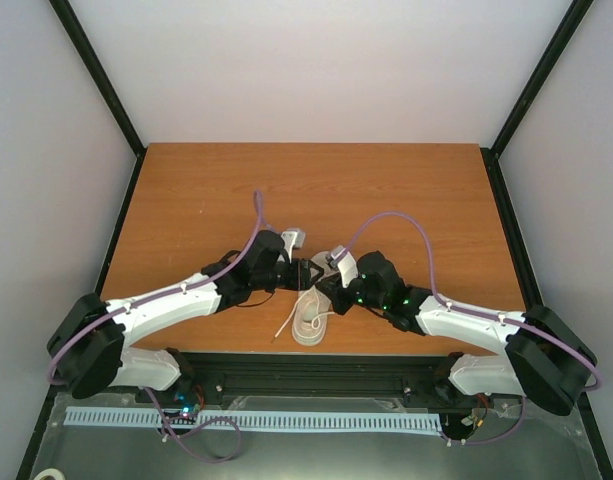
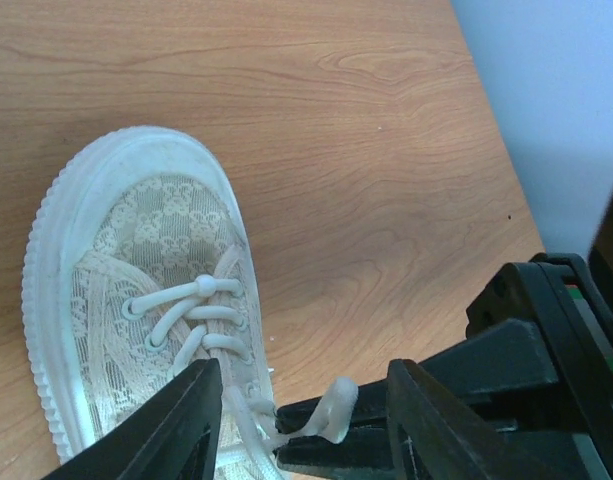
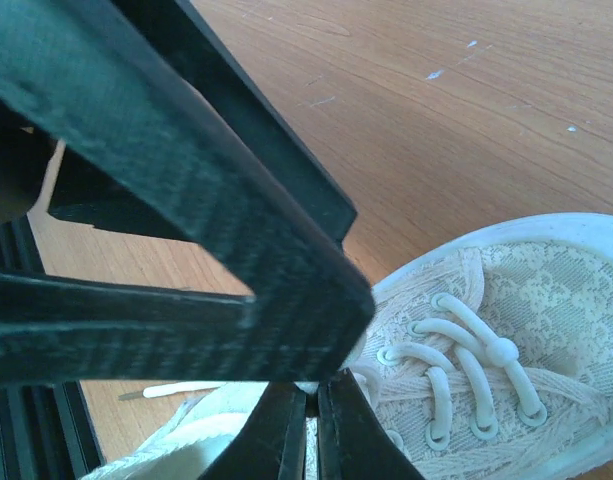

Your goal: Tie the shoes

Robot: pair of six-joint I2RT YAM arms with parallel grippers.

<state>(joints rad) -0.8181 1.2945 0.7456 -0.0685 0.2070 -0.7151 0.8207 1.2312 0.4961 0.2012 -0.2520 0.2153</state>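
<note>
Top external view, near to far: closest to the robot, at mid-width of the wooden table, the sneaker lies just inside the near edge. Its toe points away from the robot, and a loose lace end lies on the wood to its left. Over the shoe's far, toe end the left gripper and right gripper meet tip to tip. In the left wrist view, the right gripper's jaws are pressed together on a short loop of lace held above the top eyelets. The left gripper's fingers stand apart, one on each side of that loop, not closed on it. In the right wrist view, the right gripper's own fingers meet at the tips. Beyond them lie the laced vamp and the wood grain.
</note>
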